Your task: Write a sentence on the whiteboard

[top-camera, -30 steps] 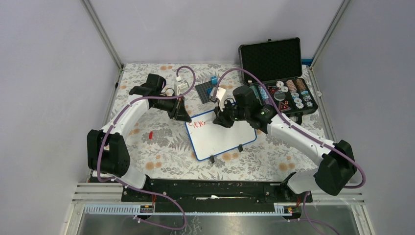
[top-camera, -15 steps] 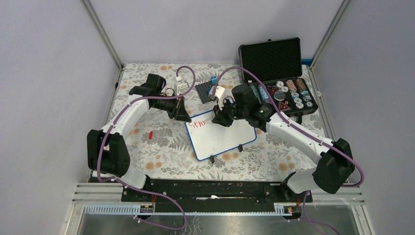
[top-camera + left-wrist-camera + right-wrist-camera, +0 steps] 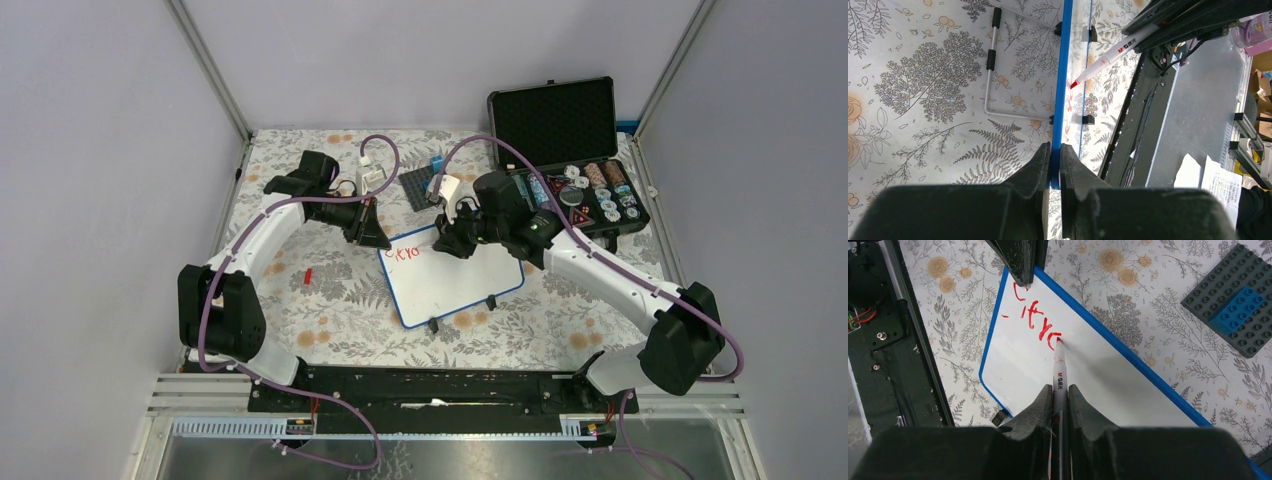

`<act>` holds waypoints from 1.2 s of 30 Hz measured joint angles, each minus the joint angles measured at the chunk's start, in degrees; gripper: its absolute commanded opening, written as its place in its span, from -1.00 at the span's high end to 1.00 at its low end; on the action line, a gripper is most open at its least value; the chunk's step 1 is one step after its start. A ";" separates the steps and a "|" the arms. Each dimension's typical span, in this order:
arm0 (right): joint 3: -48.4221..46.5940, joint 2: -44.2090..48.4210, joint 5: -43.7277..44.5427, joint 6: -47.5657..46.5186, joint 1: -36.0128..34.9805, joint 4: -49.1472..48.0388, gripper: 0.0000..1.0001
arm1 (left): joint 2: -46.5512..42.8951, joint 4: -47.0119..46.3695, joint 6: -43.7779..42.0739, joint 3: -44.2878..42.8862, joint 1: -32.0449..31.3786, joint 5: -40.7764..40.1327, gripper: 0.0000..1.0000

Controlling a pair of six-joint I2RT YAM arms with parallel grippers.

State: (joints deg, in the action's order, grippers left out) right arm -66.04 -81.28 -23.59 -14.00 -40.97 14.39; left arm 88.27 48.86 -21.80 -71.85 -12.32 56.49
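Two robot arms meet over the whiteboard (image 3: 455, 285), which lies askew on the flower-patterned table cover (image 3: 300, 300) between them, in front of an open black case (image 3: 555, 120). The left gripper (image 3: 1054, 146) is pinched tight on the board's thin blue rim at its far left corner — the left wrist camera sees the board edge-on. The right gripper (image 3: 1060, 389) is clamped on a white marker (image 3: 1059, 365), whose red tip touches the board at the end of a short row of red letters (image 3: 1033, 320) near that same corner. A grey studded building plate (image 3: 1218, 287) carrying a blue brick (image 3: 1235, 315) lies just beyond the board's far edge.
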 measured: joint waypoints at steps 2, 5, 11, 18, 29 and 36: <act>-0.13 -0.07 0.02 0.15 0.00 -0.04 1.00 | 0.02 0.00 0.00 0.00 0.00 0.02 1.00; -0.33 -0.13 0.04 0.31 0.00 -0.07 1.00 | 0.02 0.00 0.00 0.00 0.00 0.02 1.00; -0.33 -0.13 -0.04 0.33 0.00 -0.04 1.00 | 0.00 0.00 0.00 0.00 0.00 0.02 1.00; -0.33 0.85 -1.57 0.09 0.13 0.42 1.00 | 0.00 0.13 0.02 0.00 0.00 0.22 1.00; 1.01 3.69 0.15 -1.11 0.17 0.52 1.00 | 0.00 0.13 0.02 0.00 -0.02 0.26 1.00; 1.05 3.61 1.55 -1.27 0.22 0.50 1.00 | 0.00 0.13 0.02 0.02 -0.02 0.31 1.00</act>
State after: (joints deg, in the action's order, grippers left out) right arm -64.99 -77.67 -22.04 -15.27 -40.75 14.90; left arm 88.27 48.99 -21.78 -71.83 -12.34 56.80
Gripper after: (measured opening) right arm 0.193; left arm 0.090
